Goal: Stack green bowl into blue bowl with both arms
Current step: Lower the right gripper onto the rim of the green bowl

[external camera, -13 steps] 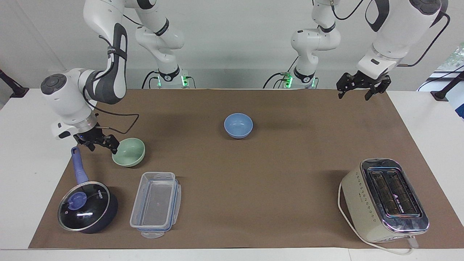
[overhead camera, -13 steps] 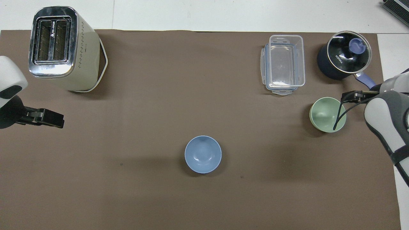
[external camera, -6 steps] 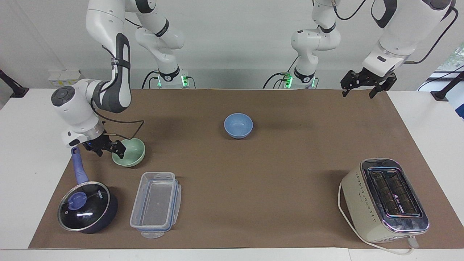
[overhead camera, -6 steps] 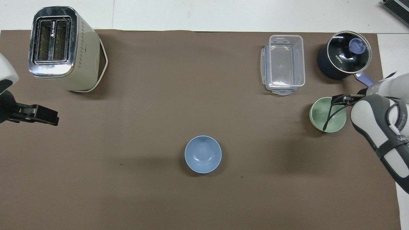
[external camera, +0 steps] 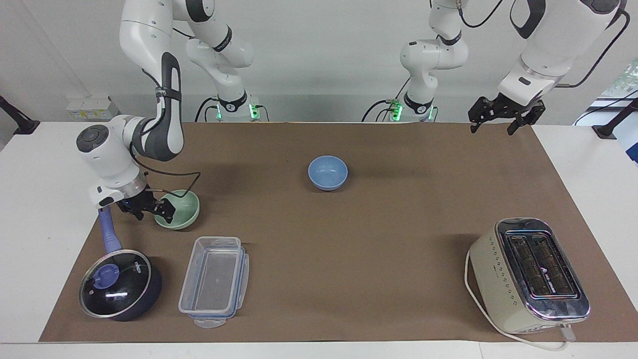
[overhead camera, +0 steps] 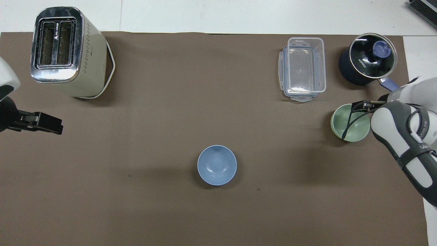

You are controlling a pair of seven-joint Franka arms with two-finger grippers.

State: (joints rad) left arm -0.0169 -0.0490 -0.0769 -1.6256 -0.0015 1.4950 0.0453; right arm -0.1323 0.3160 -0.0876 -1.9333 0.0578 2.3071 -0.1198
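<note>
While two small round matte bowls, one lidded dark pot (external camera: 119, 289), one clear plastic box (external camera: 215, 280) and one cream toaster (external camera: 528, 274) sat on the brown mat, the right gripper (external camera: 149, 209), partly hidden overhead, straddled the pale mint-green bowl's (external camera: 182, 212) rim at left of frame, grip uncertain. The periwinkle-blue bowl (external camera: 327, 172) lay upper centre. The left gripper (external camera: 501, 119) waited unclenched, upper right.

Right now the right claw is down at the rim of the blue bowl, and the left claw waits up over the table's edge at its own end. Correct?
One slip: the facing view shows the right claw at the rim of the green bowl, not the blue bowl, which sits alone mid-table. The left claw does wait raised at its own end.
</note>
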